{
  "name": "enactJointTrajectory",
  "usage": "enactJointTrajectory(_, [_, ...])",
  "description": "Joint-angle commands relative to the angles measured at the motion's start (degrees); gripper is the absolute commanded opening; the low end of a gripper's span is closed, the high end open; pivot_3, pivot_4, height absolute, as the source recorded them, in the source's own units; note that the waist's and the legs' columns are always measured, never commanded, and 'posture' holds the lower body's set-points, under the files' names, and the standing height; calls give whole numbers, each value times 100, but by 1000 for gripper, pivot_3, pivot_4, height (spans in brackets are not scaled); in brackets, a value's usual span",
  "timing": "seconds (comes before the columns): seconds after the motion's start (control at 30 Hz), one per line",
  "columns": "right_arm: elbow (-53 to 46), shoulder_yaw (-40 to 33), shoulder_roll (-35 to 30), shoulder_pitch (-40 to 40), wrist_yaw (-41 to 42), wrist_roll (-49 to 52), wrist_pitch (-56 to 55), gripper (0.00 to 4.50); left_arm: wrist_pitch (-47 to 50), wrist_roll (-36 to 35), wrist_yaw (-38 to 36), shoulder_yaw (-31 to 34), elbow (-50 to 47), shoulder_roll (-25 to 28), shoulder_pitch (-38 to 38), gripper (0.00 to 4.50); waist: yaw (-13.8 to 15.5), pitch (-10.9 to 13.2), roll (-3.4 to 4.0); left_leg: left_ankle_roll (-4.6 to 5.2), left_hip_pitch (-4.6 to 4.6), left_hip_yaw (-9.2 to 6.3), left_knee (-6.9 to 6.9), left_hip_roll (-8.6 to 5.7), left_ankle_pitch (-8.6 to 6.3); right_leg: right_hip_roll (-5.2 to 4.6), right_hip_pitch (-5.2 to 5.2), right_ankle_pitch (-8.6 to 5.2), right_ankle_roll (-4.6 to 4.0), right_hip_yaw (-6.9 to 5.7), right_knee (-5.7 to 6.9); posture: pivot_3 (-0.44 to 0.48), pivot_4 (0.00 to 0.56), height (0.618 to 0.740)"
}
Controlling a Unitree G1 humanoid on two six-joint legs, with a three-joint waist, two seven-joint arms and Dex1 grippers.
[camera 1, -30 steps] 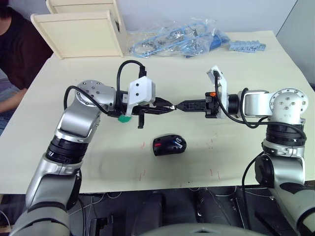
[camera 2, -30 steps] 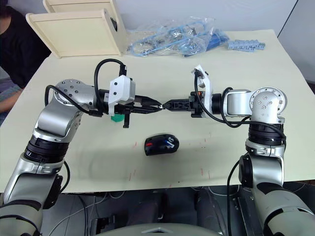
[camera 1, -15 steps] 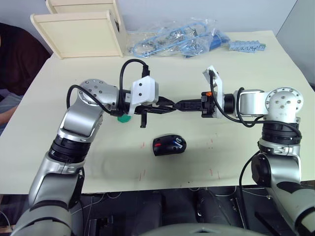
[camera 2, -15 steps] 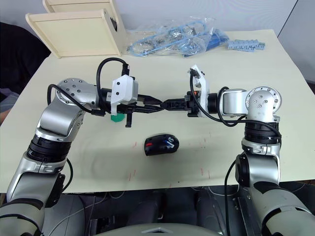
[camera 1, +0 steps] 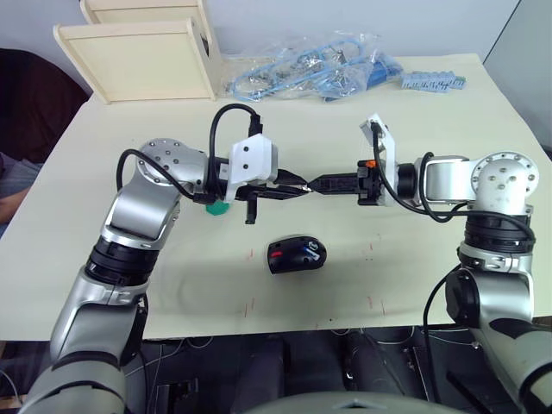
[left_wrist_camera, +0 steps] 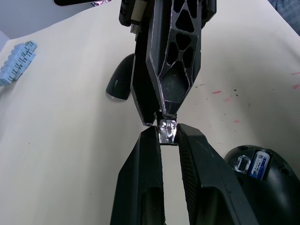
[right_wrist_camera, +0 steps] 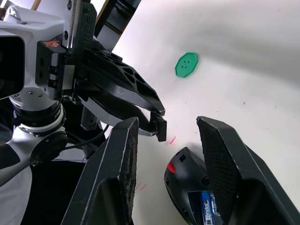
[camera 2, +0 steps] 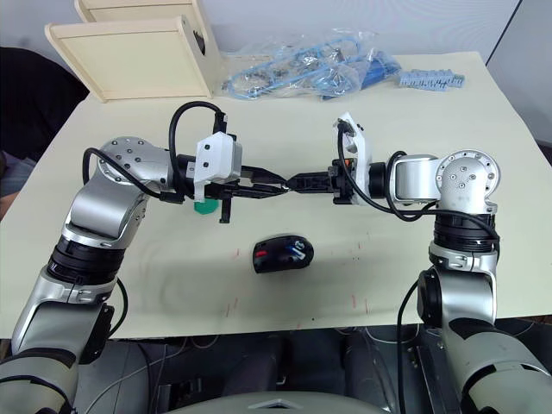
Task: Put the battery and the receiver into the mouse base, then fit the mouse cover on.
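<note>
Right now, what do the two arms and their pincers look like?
Both arms are silver metal with black joint rings and round, screw-dotted elbow housings. Each wrist carries a white block and a looping black cable; the right wrist shows a small orange mark. The left pincer and right pincer have black fingers with triangular cut-outs.

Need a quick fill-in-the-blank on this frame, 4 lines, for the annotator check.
1. The battery already sits inside the ___.
2. The left pincer is shut on the ___, held in the air.
3. The disc on the table is ___.
4. The right pincer is ___, facing the left one.
Missing words: base; receiver; green; open.
</note>
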Motion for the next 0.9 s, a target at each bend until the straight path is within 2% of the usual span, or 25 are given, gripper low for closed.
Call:
enactJointTrajectory(0.03, [-205,8,-39,-15,47,139,38,2097,-71,18,-3,64,-103,21,-125,1,0,0,0,0,0,0,0,0,0,0,0,0,0,0,0,0,150,740])
enactJointTrajectory(0.9, [-180,-3,59,-65,12,72,37,2097,-28,28,5,63,-149,4,-164,1,0,0,0,0,0,0,0,0,0,0,0,0,0,0,0,0,150,740])
